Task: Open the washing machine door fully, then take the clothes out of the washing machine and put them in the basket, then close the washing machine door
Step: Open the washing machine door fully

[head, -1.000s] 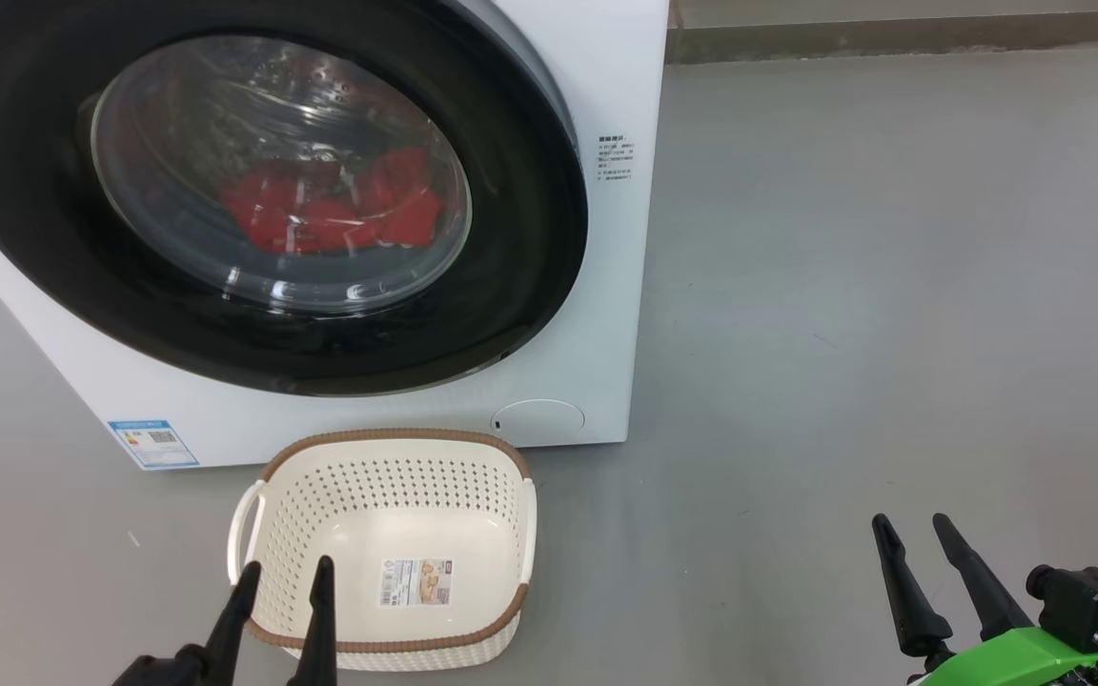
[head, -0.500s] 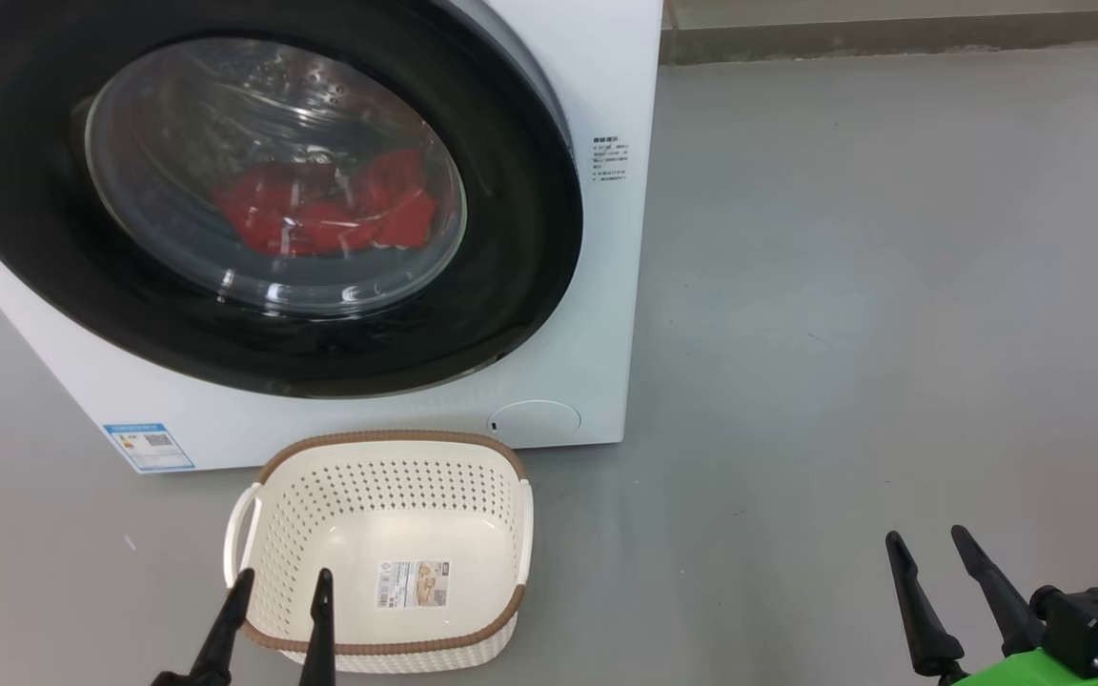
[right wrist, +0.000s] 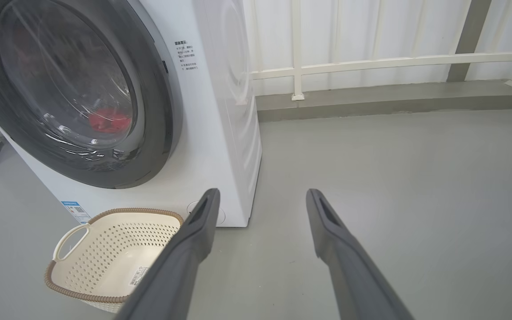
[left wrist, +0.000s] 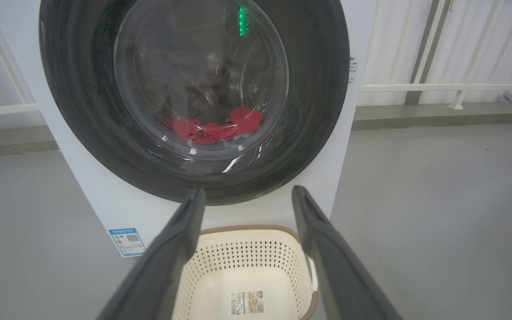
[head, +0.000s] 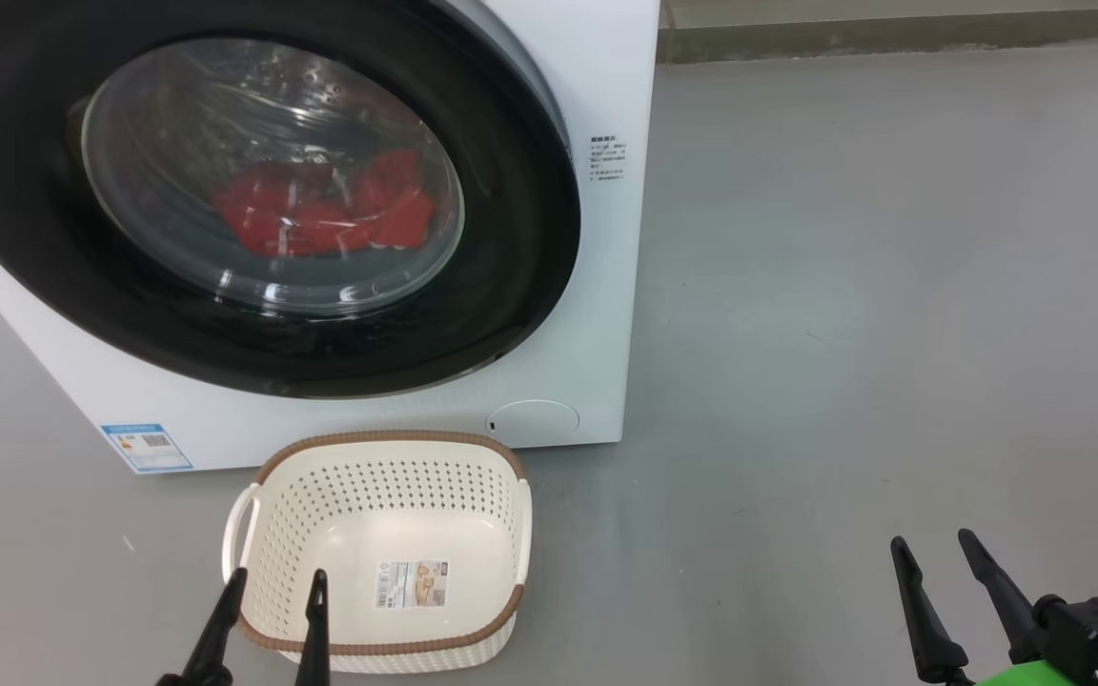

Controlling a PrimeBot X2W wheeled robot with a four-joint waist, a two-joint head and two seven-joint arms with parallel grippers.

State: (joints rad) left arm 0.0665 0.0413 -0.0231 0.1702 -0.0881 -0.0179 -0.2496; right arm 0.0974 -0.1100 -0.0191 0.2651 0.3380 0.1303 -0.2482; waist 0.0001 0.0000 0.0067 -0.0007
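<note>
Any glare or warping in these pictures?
Head view: pale reflections streak the washing machine door, but the red clothes show clearly. Left wrist view: a green glow sits on the glass; the railing posts lean. Right wrist view: white glints low on the glass.

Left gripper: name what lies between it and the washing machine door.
The basket stands between left gripper and washing machine door, per the left wrist view.

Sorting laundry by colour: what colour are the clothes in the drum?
Bright red; the clothes show best in the head view.
</note>
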